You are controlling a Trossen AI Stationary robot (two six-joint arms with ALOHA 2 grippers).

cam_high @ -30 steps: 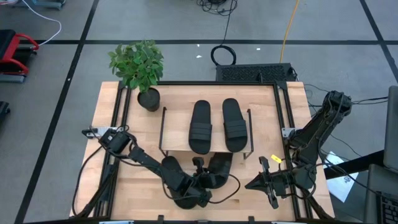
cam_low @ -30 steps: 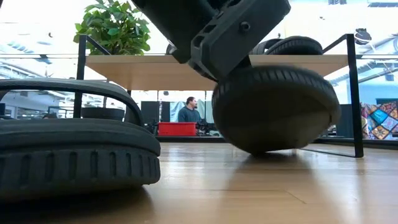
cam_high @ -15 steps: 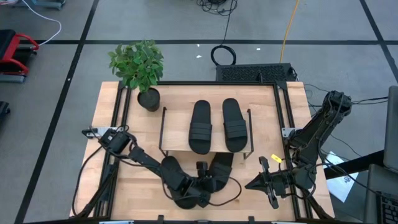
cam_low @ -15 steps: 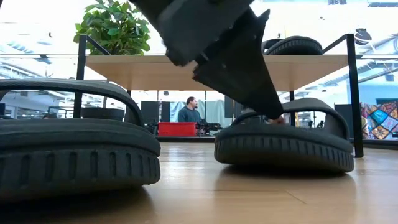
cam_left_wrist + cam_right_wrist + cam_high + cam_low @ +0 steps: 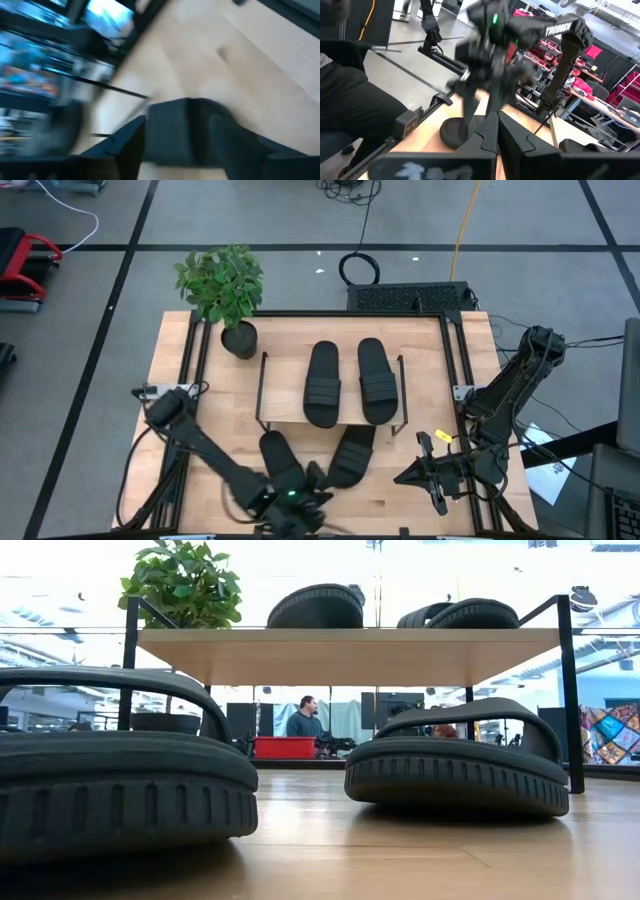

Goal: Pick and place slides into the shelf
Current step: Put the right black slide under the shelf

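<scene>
Two black slides [image 5: 322,385] [image 5: 377,380] lie side by side on the shelf's top board [image 5: 285,415]. A third slide [image 5: 350,455] lies flat on the table, its far end under the shelf's front edge; in the low view it is the slide [image 5: 455,765] resting on its sole below the board [image 5: 350,645]. A fourth slide [image 5: 275,460] lies on the table to its left. My left gripper [image 5: 305,498] stands near the table's near edge, above the near end of the left lower slide; in the blurred left wrist view its fingers [image 5: 125,142] stand wide apart. My right gripper [image 5: 415,475] waits shut at the near right.
A potted plant [image 5: 225,290] stands at the table's far left corner. Black frame rails [image 5: 455,370] run along the table's sides. Bare wood [image 5: 390,500] lies between the lower slides and my right gripper. A person [image 5: 305,718] sits in the room beyond.
My left gripper has lowered the slide it held tipped up, opened and let go. It has then drawn back toward the table's near edge and out of the low view. The slide now lies flat on its sole at the shelf's front edge.
</scene>
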